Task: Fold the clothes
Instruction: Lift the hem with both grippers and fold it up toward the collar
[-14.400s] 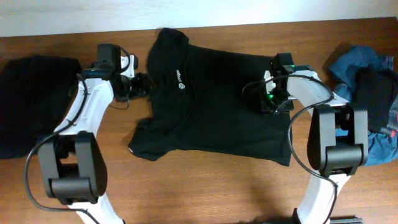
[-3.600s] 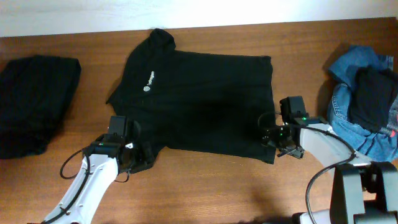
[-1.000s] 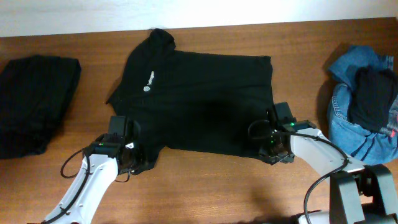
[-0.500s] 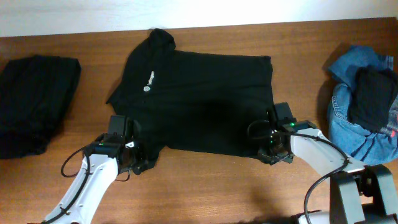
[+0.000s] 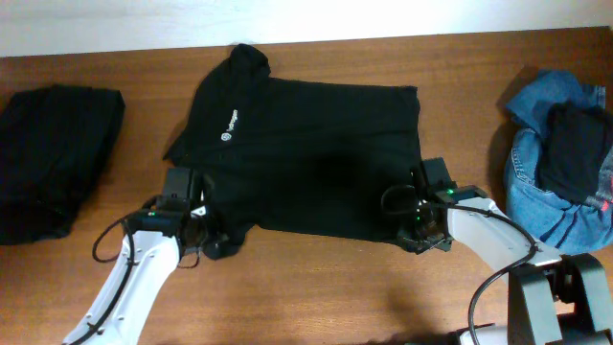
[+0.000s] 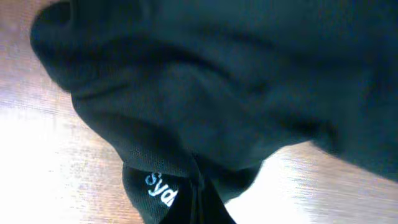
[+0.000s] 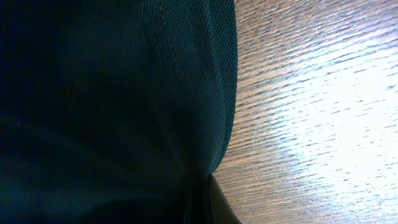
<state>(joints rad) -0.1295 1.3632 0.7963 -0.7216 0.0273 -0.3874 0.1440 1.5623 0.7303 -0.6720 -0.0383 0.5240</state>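
Note:
A black short-sleeved T-shirt (image 5: 306,163) with a small white chest logo (image 5: 228,125) lies spread flat in the middle of the table. My left gripper (image 5: 215,243) is shut on the shirt's near left sleeve. In the left wrist view the fabric (image 6: 205,87) bunches into the closed left gripper (image 6: 198,194), with white lettering (image 6: 163,188) beside it. My right gripper (image 5: 413,240) is shut on the shirt's near right corner. In the right wrist view the hem (image 7: 227,106) runs down into the closed right gripper (image 7: 200,196).
A folded black garment (image 5: 53,158) lies at the table's left end. A blue denim piece (image 5: 536,168) with a dark garment (image 5: 573,144) on it is heaped at the right end. The table's far edge meets a white wall (image 5: 306,19).
Both grippers have closed on the shirt. The left arm has since shifted a little toward the far side, drawing the sleeve with it. The right arm has stayed put.

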